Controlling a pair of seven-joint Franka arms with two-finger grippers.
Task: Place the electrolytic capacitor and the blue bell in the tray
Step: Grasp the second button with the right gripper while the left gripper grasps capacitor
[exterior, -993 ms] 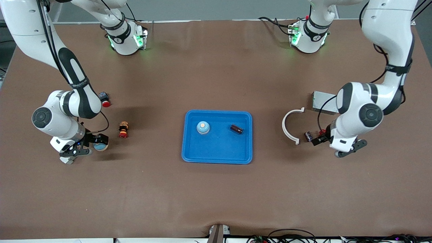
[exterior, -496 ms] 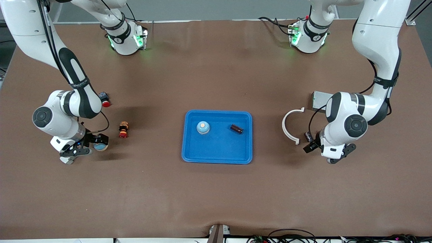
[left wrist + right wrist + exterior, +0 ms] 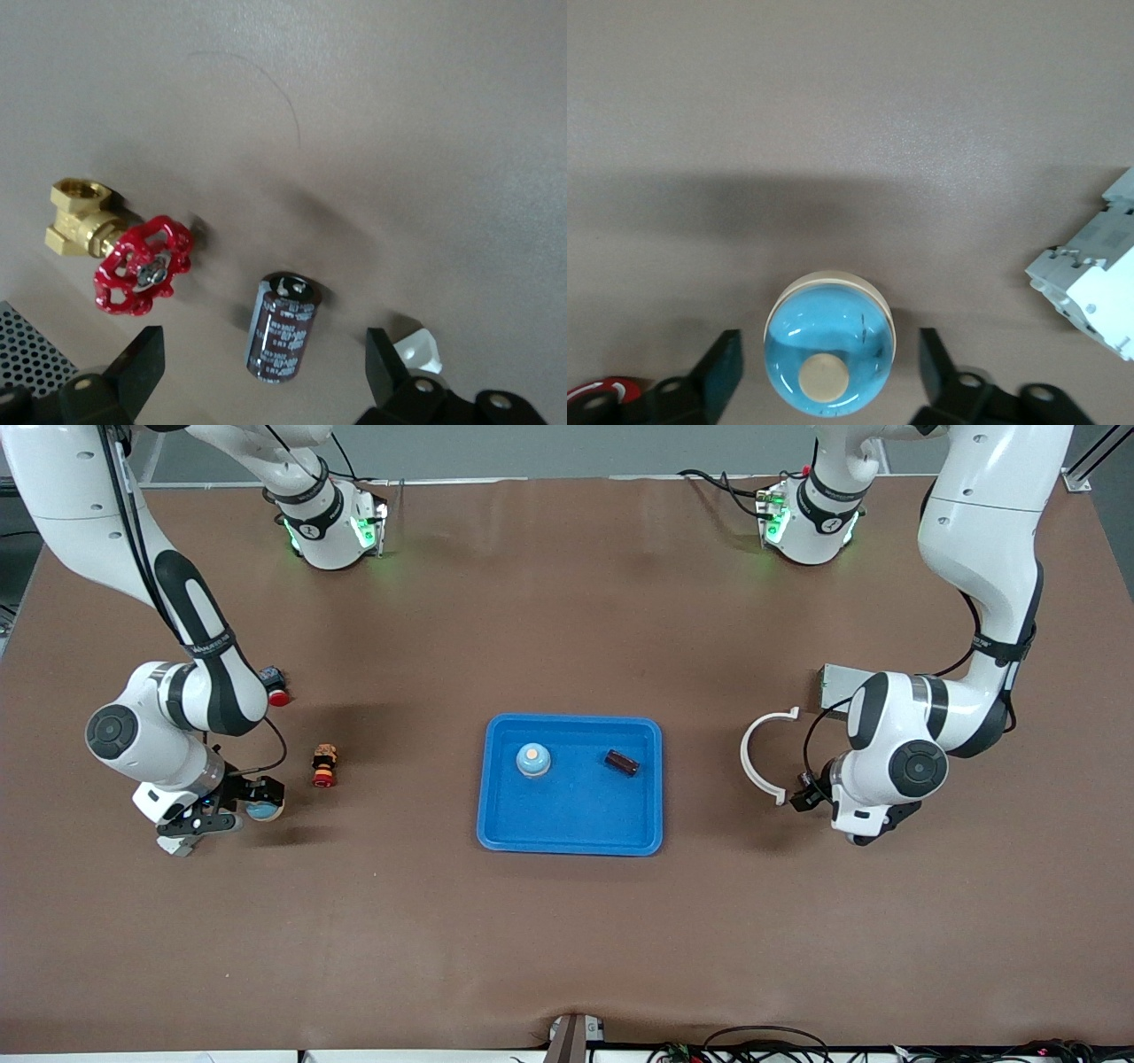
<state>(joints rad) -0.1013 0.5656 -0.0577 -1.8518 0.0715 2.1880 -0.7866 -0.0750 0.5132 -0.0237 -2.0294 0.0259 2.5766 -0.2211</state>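
Observation:
The bright-blue tray (image 3: 571,828) lies mid-table and holds one blue bell (image 3: 532,759) and one dark electrolytic capacitor (image 3: 621,762). A second blue bell (image 3: 829,341) stands on the table toward the right arm's end. My right gripper (image 3: 829,354) is down around it, open, with a gap on each side. In the front view this right gripper (image 3: 252,808) sits beside that bell (image 3: 264,810). A second capacitor (image 3: 283,326) lies on the table between the open fingers of my left gripper (image 3: 263,350), untouched. In the front view the left gripper (image 3: 802,791) covers it.
A brass valve with a red handwheel (image 3: 133,261) lies close to the capacitor. A white curved piece (image 3: 760,757) and a grey metal box (image 3: 834,684) are by the left arm. A small red-and-yellow part (image 3: 324,765), a red button (image 3: 277,696) and a white breaker (image 3: 1094,283) lie near the right arm.
My left arm has swung toward the white curved piece, bringing its gripper over the capacitor on the table. The right arm has stayed in place around the bell.

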